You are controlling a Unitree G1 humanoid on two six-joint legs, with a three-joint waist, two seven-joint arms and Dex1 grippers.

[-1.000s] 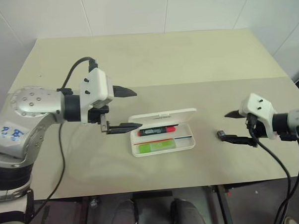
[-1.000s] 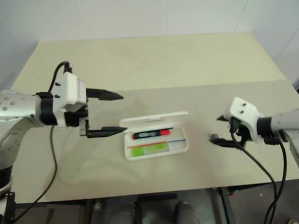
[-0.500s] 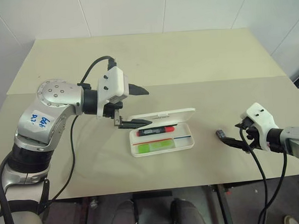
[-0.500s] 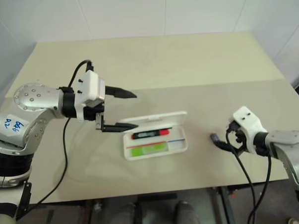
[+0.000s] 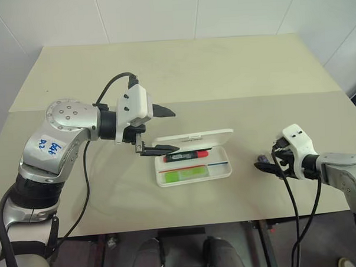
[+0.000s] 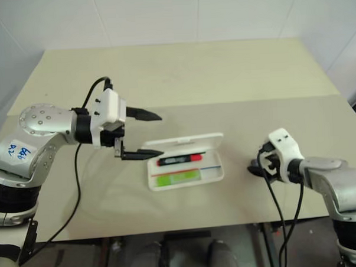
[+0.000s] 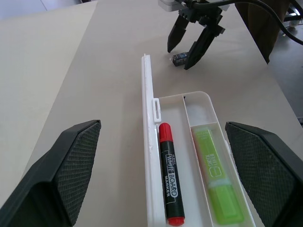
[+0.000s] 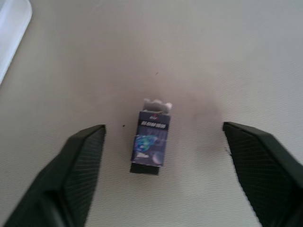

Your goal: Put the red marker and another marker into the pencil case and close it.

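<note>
With both markers lying in the pencil case (image 5: 194,162), we hold our left gripper (image 5: 165,131) wide beside its raised lid, which could jam if pushed skew.

The red marker (image 7: 170,183) in the pencil case (image 7: 199,101) reads "WHITE BOARD MARKER" along its black barrel. Other lettering is too small to read.

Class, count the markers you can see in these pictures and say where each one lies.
2. The red marker lies in the pencil case compartment beside the upright lid; the green highlighter lies in the neighbouring compartment. None seems hidden.
</note>
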